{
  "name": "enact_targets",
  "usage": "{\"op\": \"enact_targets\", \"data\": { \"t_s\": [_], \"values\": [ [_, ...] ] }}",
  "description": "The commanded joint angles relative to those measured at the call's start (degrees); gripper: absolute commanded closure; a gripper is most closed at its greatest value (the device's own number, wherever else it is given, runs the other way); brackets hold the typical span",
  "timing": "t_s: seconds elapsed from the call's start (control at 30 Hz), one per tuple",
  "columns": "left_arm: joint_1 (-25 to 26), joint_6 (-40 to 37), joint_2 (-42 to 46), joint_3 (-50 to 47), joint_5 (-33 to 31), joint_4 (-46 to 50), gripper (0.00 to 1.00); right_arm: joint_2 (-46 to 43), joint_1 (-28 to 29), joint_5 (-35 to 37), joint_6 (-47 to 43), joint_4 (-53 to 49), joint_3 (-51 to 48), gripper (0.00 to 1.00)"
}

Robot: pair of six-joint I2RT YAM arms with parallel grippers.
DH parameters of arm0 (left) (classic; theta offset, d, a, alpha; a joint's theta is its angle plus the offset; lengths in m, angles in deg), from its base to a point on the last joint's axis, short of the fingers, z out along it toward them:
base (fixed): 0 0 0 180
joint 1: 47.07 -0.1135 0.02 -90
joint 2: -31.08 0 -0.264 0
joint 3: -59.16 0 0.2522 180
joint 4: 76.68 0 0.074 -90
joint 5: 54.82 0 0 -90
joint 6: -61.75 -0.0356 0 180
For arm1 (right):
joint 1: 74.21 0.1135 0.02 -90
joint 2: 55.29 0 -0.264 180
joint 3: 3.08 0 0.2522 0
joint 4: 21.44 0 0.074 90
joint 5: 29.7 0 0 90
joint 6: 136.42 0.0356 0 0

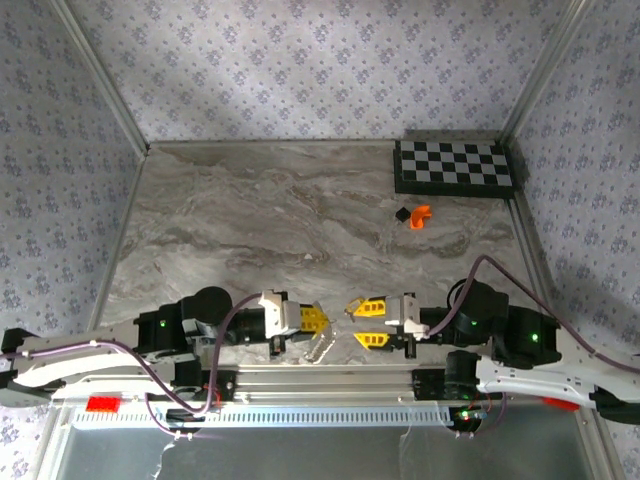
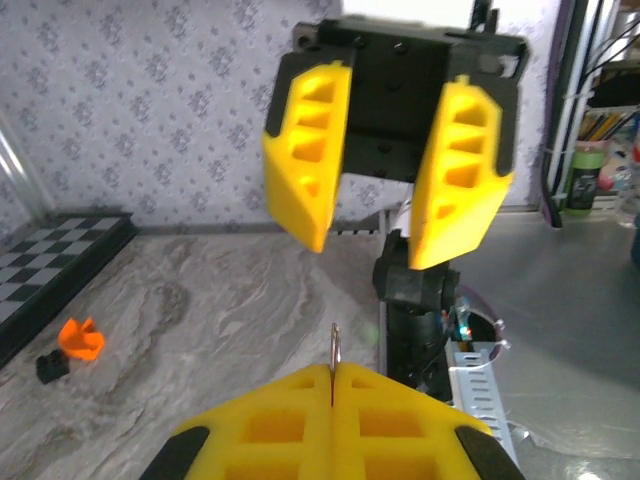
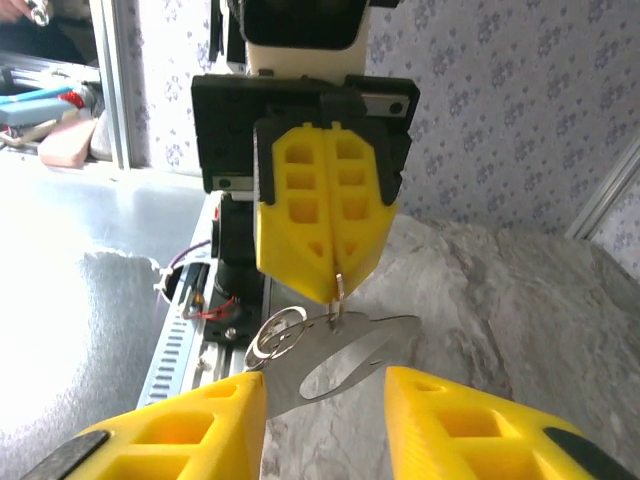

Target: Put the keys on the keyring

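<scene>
My left gripper (image 1: pixel 318 320) (image 2: pixel 333 372) is shut on the keyring (image 3: pixel 339 286), a thin silver loop pinched edge-on between its yellow pads (image 3: pixel 325 225); the loop's rim (image 2: pixel 336 345) pokes out from the tips. A flat silvery plate with an oval hole (image 3: pixel 385 335) (image 1: pixel 322 346) hangs from the loop, and a second small ring (image 3: pixel 276 334) is on it. My right gripper (image 1: pixel 369 323) (image 3: pixel 325 385) (image 2: pixel 370 250) faces the left one, open, its fingers on either side of the hanging plate, whose lower edge lies by the left finger (image 3: pixel 180 440). The keys are out of view.
A checkered board (image 1: pixel 455 167) (image 2: pixel 50 260) lies at the back right. In front of it sit a small orange piece (image 1: pixel 420 215) (image 2: pixel 80 338) and a black piece (image 1: pixel 402 213) (image 2: pixel 52 367). A metal rail (image 1: pixel 320 382) runs along the table's near edge, just below both grippers.
</scene>
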Motion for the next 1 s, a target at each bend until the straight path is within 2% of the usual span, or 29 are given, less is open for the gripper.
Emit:
{"op": "enact_targets", "data": {
  "t_s": [0.0, 0.13, 0.5, 0.7, 0.83, 0.97],
  "values": [
    [-0.34, 0.14, 0.56, 0.23, 3.87, -4.77, 1.0, 0.55, -0.57, -3.45, 2.97, 5.64, -0.94, 0.65],
    [-0.34, 0.17, -0.59, 0.53, 4.47, -5.06, 1.0, 2.41, -0.73, -4.03, 3.85, 8.87, -1.3, 0.66],
    [-0.3, 0.73, -0.29, -1.06, 3.76, -8.09, 1.0, 3.69, -0.76, -3.75, 4.84, 9.74, -2.66, 0.71],
    [-0.35, 1.27, 0.19, -2.4, 3.07, -10.61, 1.0, 3.78, -0.89, -3.45, 5.27, 10.58, -3.82, 0.8],
    [-0.32, 1.41, 0.15, -2.61, 2.58, -10.95, 1.0, 4.04, -0.98, -3.68, 5.24, 10.39, -3.78, 0.81],
    [-0.34, 1.54, 0.08, -2.68, 2.5, -11.29, 1.0, 4.04, -1.15, -3.63, 5.14, 10.24, -3.78, 0.89]
  ]
}}
